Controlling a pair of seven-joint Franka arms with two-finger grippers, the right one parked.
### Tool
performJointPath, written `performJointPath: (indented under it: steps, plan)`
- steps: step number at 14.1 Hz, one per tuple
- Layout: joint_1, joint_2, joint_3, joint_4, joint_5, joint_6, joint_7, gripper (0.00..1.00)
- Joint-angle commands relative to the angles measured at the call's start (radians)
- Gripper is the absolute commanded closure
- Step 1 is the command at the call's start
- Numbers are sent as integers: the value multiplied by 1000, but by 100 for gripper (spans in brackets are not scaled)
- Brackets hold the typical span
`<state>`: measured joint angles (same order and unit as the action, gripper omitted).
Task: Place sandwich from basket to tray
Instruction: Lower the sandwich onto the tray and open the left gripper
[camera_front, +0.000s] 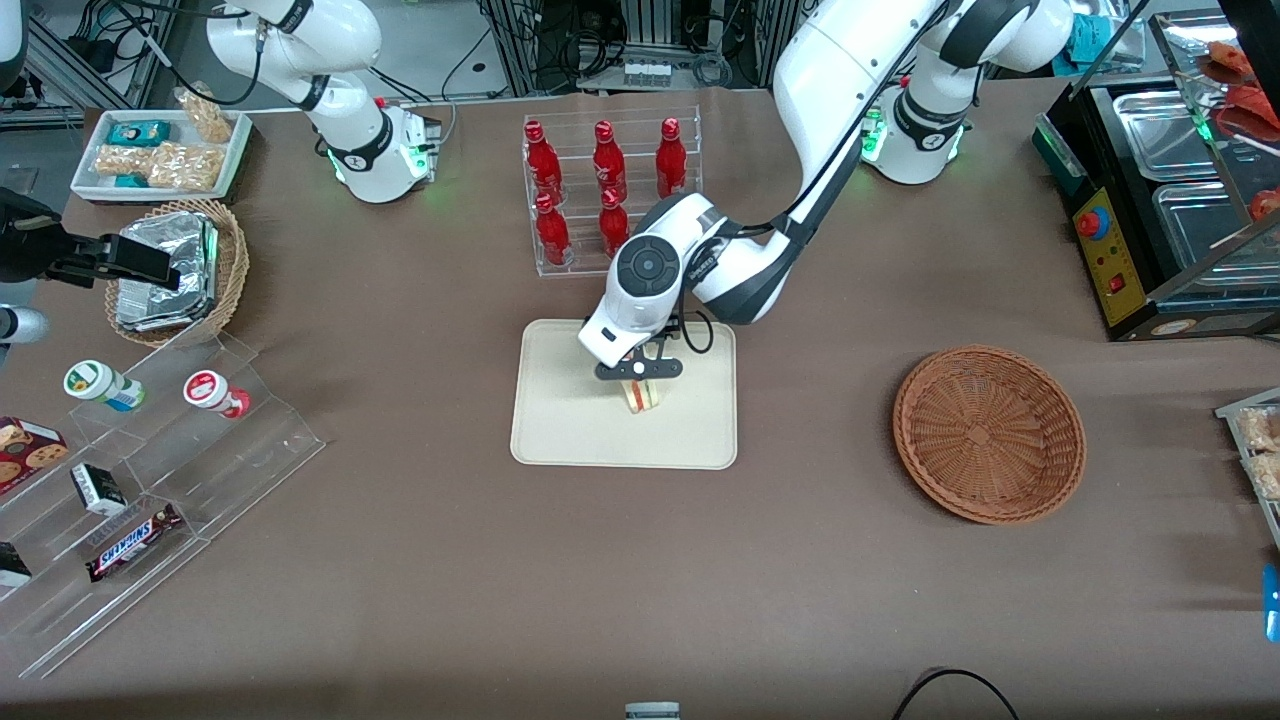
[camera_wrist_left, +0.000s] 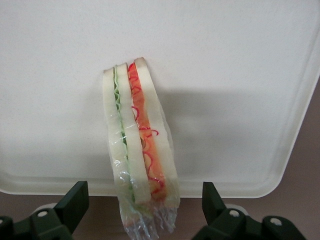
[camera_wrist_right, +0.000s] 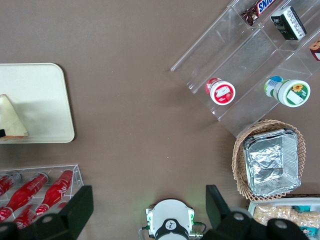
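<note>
The sandwich (camera_front: 641, 397), a wrapped wedge of white bread with red-orange and green filling, stands on the cream tray (camera_front: 560, 425) near its middle. My left gripper (camera_front: 640, 386) hangs right over it and is open. In the left wrist view the sandwich (camera_wrist_left: 137, 140) shows its layered edge, with the black fingers (camera_wrist_left: 75, 200) wide apart on either side and not touching the wrap. It rests on the tray (camera_wrist_left: 225, 75) near a rim. The right wrist view catches the sandwich (camera_wrist_right: 12, 120) on the tray (camera_wrist_right: 42, 95). The reddish-brown basket (camera_front: 988, 433) lies toward the working arm's end with nothing in it.
A clear rack of red bottles (camera_front: 603, 190) stands just farther from the front camera than the tray. Toward the parked arm's end are a stepped acrylic shelf (camera_front: 150, 480) with snacks, a tan basket of foil packets (camera_front: 175, 268) and a white tray of snack bags (camera_front: 160, 150). A metal food cabinet (camera_front: 1170, 200) stands at the working arm's end.
</note>
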<state>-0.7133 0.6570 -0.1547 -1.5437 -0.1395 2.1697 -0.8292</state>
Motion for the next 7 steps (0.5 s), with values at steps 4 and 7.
performJointPath:
  steps: [4, 7]
  plan:
    - [61, -250, 122, -29, 1, -264, -19, 0]
    - [203, -353, 124, -29, 3, -437, 77, 0]
